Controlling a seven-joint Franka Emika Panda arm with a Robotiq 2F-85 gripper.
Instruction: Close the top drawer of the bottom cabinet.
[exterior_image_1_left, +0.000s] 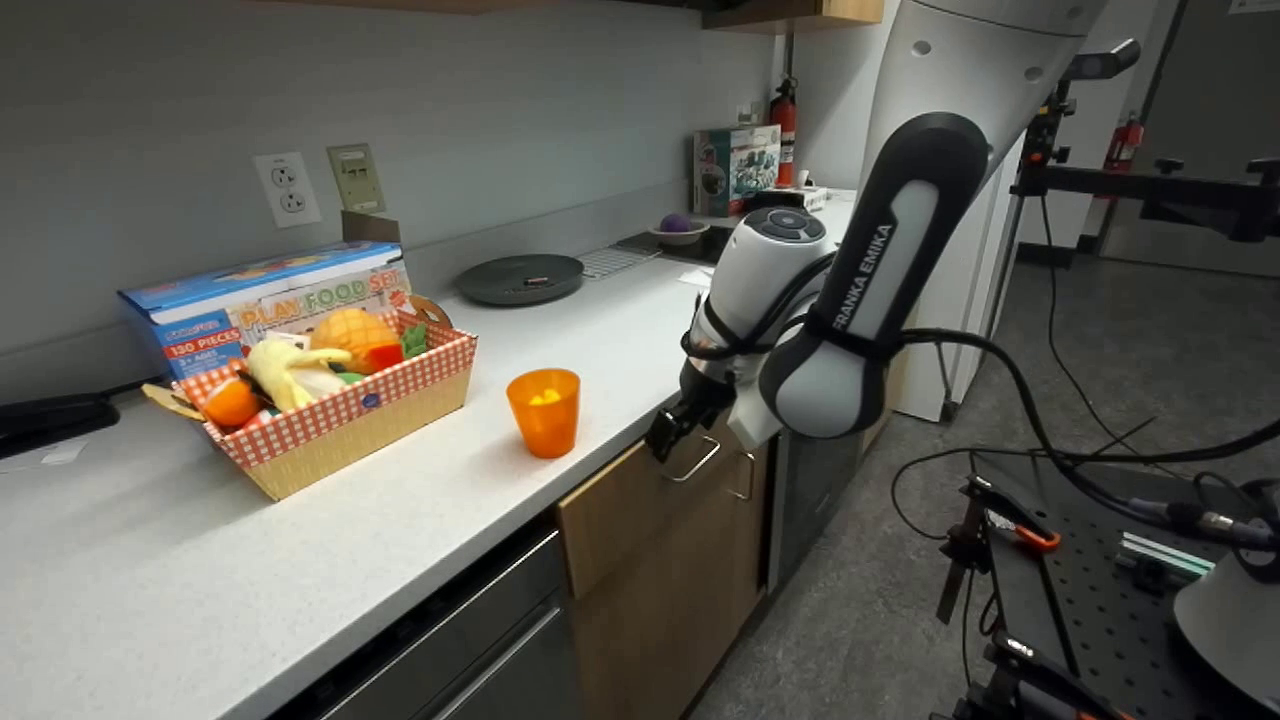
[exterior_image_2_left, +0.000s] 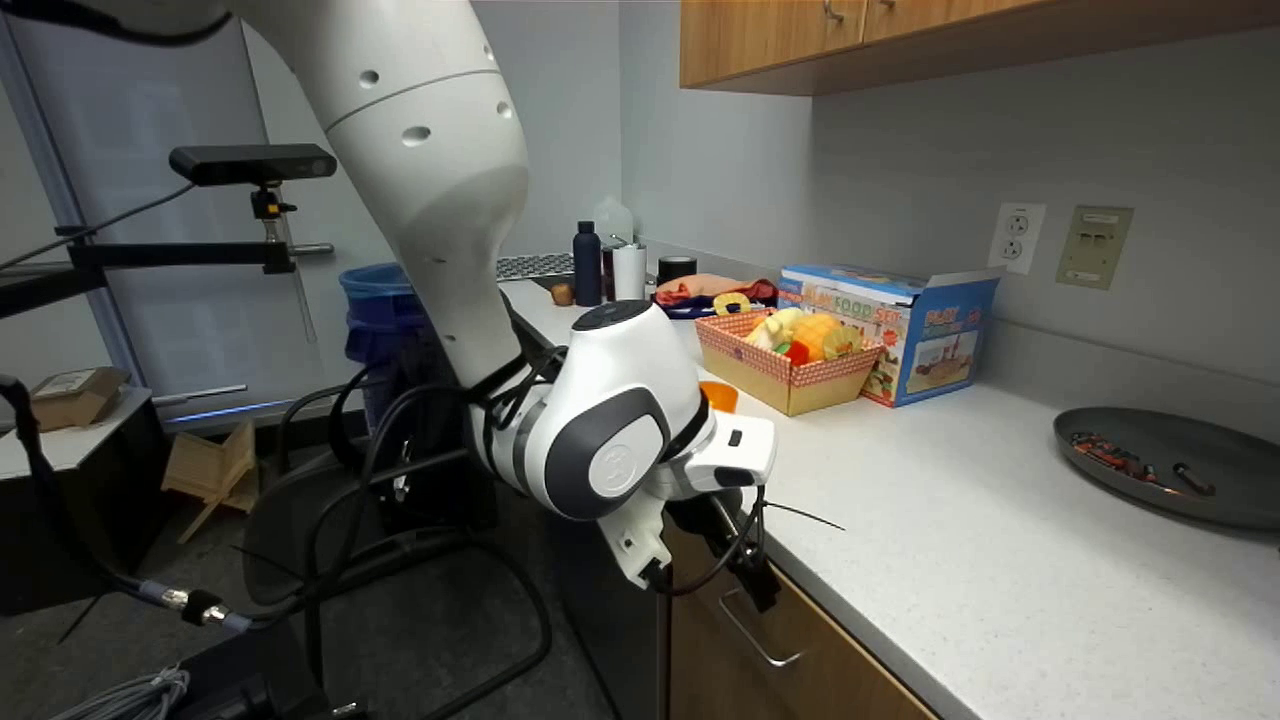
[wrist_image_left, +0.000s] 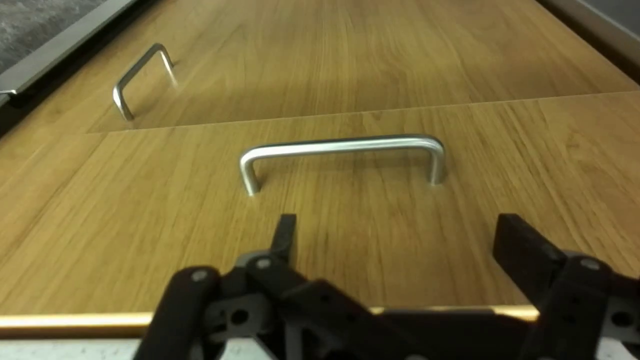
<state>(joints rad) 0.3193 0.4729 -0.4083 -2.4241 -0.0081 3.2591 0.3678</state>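
The top drawer (exterior_image_1_left: 615, 515) has a tan wood front with a silver bar handle (wrist_image_left: 345, 146). Its front lies just below the white counter edge and stands out slightly from the door below. Its white inner box does not show. The bottom cabinet's lower door (exterior_image_1_left: 660, 635) has its own silver handle (wrist_image_left: 142, 80). My gripper (wrist_image_left: 397, 225) is open and empty. Its fingers point down in front of the drawer front's upper part, beside the handle. It also shows in both exterior views (exterior_image_1_left: 665, 432) (exterior_image_2_left: 757, 580). Whether the fingers touch the panel I cannot tell.
On the white counter (exterior_image_1_left: 400, 560) stand an orange cup (exterior_image_1_left: 548, 420), a checkered basket of play food (exterior_image_1_left: 370, 440) and a dark round pan (exterior_image_1_left: 520, 280). A dark grey-fronted unit (exterior_image_1_left: 460, 650) adjoins the cabinet. Arm cables (exterior_image_1_left: 1020, 390) hang nearby.
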